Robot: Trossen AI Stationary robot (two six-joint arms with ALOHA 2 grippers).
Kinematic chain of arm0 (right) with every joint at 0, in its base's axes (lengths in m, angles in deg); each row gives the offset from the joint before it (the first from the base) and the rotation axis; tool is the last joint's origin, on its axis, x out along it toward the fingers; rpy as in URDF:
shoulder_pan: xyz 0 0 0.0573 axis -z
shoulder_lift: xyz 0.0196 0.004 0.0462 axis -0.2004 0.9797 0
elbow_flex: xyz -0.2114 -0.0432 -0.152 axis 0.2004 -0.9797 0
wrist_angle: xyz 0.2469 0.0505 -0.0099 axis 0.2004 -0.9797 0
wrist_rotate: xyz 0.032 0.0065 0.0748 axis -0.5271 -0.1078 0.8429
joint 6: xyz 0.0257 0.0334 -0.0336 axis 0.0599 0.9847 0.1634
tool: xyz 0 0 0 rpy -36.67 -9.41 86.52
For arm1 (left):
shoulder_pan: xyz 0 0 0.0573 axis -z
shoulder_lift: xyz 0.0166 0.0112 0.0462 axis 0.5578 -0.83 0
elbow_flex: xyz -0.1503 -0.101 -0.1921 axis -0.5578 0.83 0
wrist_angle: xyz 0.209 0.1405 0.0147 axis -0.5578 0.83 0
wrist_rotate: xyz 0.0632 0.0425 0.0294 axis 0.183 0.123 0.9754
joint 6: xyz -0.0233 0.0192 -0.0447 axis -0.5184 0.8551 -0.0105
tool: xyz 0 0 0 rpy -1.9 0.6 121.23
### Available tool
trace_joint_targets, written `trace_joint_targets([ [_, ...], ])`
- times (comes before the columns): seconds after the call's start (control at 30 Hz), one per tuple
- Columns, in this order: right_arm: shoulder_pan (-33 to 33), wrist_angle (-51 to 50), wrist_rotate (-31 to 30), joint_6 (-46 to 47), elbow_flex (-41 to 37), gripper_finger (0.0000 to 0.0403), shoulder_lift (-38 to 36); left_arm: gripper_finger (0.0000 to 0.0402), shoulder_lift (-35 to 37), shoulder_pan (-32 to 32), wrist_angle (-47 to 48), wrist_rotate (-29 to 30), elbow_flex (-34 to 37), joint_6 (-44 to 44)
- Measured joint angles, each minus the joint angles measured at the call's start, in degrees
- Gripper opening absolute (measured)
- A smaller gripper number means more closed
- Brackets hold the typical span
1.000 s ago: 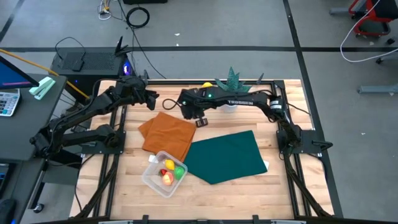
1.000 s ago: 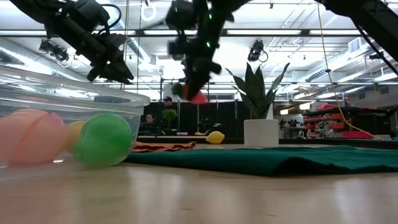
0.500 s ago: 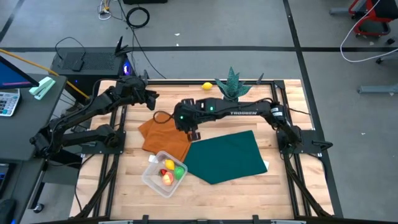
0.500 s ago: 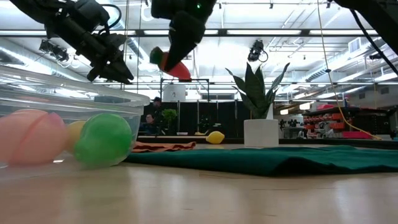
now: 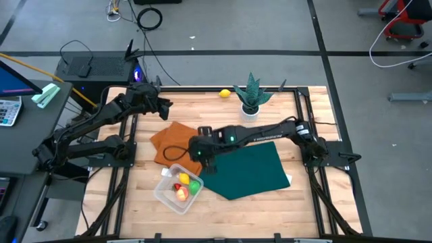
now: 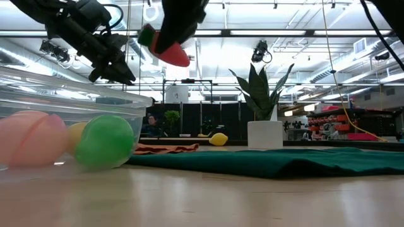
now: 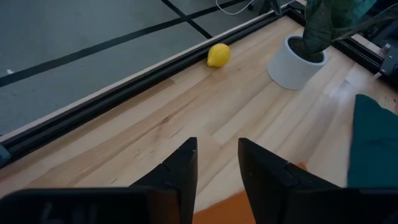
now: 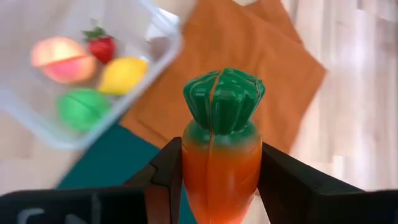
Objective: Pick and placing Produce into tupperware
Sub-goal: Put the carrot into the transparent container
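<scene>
- The left gripper (image 5: pixel 164 104) sits at the upper left of the high view, over bare table beside the orange cloth (image 5: pixel 181 144); in the left wrist view its fingers (image 7: pixel 176 177) stand slightly apart with nothing between them.
- The tupperware (image 5: pixel 165 193) rests at lower centre-left of the high view, touching the lower edge of the orange cloth and just left of the green cloth (image 5: pixel 246 169).
- Inside the tub, the right wrist view shows a peach (image 8: pixel 61 60), a strawberry (image 8: pixel 101 45), a yellow fruit (image 8: pixel 123 74) and a green ball (image 8: pixel 81 108).
- The right gripper (image 5: pixel 204 157) hovers near the centre of the high view, just above and right of the tub, clenched on a toy carrot (image 8: pixel 221 155), green top forward.
- In the low view the carrot (image 6: pixel 165 49) hangs high, top centre-left.
- A lemon (image 5: pixel 225 94) lies at the table's far edge, upper centre, left of the potted plant (image 5: pixel 251 95).
</scene>
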Motion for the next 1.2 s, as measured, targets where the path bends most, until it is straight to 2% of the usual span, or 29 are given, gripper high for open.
trace_joint_targets([
  [0.47,-9.53,0.38,-1.62,18.4,-0.04,0.0129,0.42,0.012,0.0,5.83,0.27,-0.12,0.0,-5.26],
  [0.67,-11.17,9.44,-1.77,20.19,-0.57,0.0129,2.97,0.0125,-0.02,8.64,0.02,-0.11,-0.02,-5.84],
  [1.2,-8.38,34.88,-0.5,25.48,-0.61,0.0129,14.19,0.0125,0.74,8.56,0.28,-0.03,-0.04,-6.25],
])
